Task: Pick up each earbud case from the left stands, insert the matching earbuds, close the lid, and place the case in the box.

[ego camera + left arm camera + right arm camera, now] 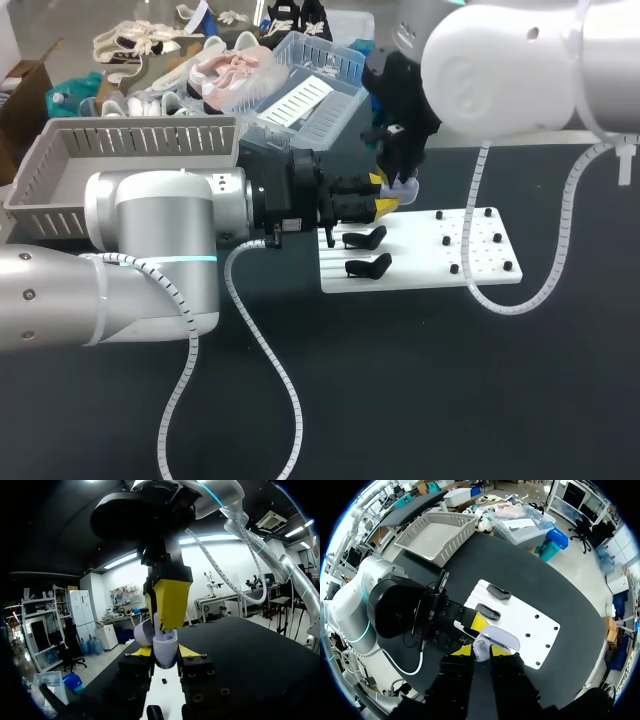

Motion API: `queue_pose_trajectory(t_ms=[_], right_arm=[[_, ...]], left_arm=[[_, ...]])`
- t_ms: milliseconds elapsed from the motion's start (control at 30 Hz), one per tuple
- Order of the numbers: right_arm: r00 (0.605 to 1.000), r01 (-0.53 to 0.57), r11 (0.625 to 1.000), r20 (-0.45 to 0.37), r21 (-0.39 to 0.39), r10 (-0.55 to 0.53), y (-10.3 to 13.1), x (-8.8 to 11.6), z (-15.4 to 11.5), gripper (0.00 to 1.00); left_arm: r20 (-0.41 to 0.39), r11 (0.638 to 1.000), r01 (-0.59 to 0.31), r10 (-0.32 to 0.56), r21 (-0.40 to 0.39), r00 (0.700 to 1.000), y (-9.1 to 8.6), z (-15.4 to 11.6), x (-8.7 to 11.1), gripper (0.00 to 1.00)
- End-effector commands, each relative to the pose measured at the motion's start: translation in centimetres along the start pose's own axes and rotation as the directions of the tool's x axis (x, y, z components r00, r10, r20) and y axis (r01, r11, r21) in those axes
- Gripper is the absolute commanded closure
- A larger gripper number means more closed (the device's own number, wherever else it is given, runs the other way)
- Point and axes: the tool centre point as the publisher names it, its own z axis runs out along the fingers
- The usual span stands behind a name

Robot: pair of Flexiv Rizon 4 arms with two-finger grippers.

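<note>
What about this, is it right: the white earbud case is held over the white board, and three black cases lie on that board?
No. Only two black cases lie on the white board, not three, as the right wrist view shows. The white earbud case is held over it.

In the middle of the frame, an open white earbud case (492, 639) is sitting right at the right gripper (481, 651), its lid tipped back. The left gripper (478, 625) is meeting the case from the opposite side, over the edge of a white board (530, 622) that is carrying two black stands (498, 592). A grey basket (437, 537) is resting beyond them on the black surface (485, 560).
</note>
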Motion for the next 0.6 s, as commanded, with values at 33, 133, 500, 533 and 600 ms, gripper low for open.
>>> queue_pose_trajectory(t_ms=[33, 133, 500, 533, 600], right_arm=[[1.000, 0.000, 1.000, -0.010, -0.002, 0.000, -0.13, -0.31, 0.21, 1.00], [1.000, 0.001, 1.000, -0.015, -0.001, -0.001, -0.16, -0.32, 0.33, 1.00], [1.000, 0.002, 1.000, -0.021, -0.001, -0.002, -0.19, -0.43, 0.37, 0.76], [1.000, 0.003, 1.000, -0.020, -0.001, -0.003, -0.17, -0.44, 0.36, 0.78], [1.000, 0.005, 1.000, -0.019, 0.000, -0.005, -0.14, -0.44, 0.33, 0.80]], left_arm=[[0.003, 1.000, -0.002, 0.002, -0.004, 1.000, -0.04, 0.05, 0.08, 1.00], [0.003, 1.000, -0.002, 0.002, -0.004, 1.000, -0.04, 0.05, 0.08, 1.00], [0.003, 1.000, -0.002, 0.002, -0.004, 1.000, -0.04, 0.05, 0.08, 1.00], [0.003, 1.000, -0.002, 0.002, -0.004, 1.000, -0.04, 0.05, 0.08, 1.00], [0.003, 1.000, -0.002, 0.002, -0.004, 1.000, -0.04, 0.05, 0.08, 1.00]])
